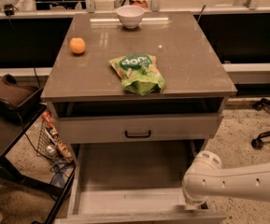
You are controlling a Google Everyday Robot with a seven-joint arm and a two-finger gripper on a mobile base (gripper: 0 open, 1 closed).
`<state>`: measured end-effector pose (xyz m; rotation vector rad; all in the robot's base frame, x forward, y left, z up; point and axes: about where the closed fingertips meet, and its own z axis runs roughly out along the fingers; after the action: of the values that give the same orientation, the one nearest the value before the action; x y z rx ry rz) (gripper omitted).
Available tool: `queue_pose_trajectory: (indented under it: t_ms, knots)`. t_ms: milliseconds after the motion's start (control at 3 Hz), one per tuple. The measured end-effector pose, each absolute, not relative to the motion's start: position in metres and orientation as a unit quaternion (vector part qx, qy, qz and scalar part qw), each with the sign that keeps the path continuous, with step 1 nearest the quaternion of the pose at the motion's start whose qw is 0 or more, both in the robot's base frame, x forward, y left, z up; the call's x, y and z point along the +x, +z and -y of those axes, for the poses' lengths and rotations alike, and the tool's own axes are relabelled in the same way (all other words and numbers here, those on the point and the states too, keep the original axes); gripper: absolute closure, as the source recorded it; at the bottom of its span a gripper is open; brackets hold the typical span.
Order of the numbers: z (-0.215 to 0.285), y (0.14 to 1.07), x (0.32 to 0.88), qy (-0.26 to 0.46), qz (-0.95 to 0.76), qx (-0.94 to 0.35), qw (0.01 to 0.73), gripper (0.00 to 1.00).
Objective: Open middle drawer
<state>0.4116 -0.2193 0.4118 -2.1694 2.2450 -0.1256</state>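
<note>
Gripper point(194, 205) is sitting at the lower right of the scene, tucked under the rounded white wrist of the arm point(246, 183) that is reaching in from the right edge. It is hanging just over the front right corner of the middle drawer point(125, 176), and whether it is spread or pressed together cannot be told, since the wrist is covering it. The middle drawer is standing pulled far out of the cabinet, showing its plain grey floor. Above it, the upper drawer point(97, 127) with its black bar handle point(138, 134) is standing slightly proud of the cabinet, leaving a dark gap beneath the countertop point(195, 55). On that top, a green snack bag point(138, 73) is lying near the front edge, an orange point(77, 45) is resting toward the left side, and a white bowl point(130, 16) is sitting at the back. A wire basket point(53, 139) is leaning beside the cabinet's left side.
</note>
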Motion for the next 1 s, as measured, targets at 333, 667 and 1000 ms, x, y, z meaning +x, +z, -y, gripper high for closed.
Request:
queue_pose_trajectory:
  t_ms: [333, 667, 1000]
  knots:
    - [0.218, 0.397, 0.417, -0.029, -0.723, -0.691, 0.007, 1.0]
    - [0.226, 0.378, 0.393, 0.005, -0.737, -0.675, -0.004, 1.0]
    - [0.233, 0.373, 0.374, 0.026, -0.752, -0.659, -0.012, 1.0]
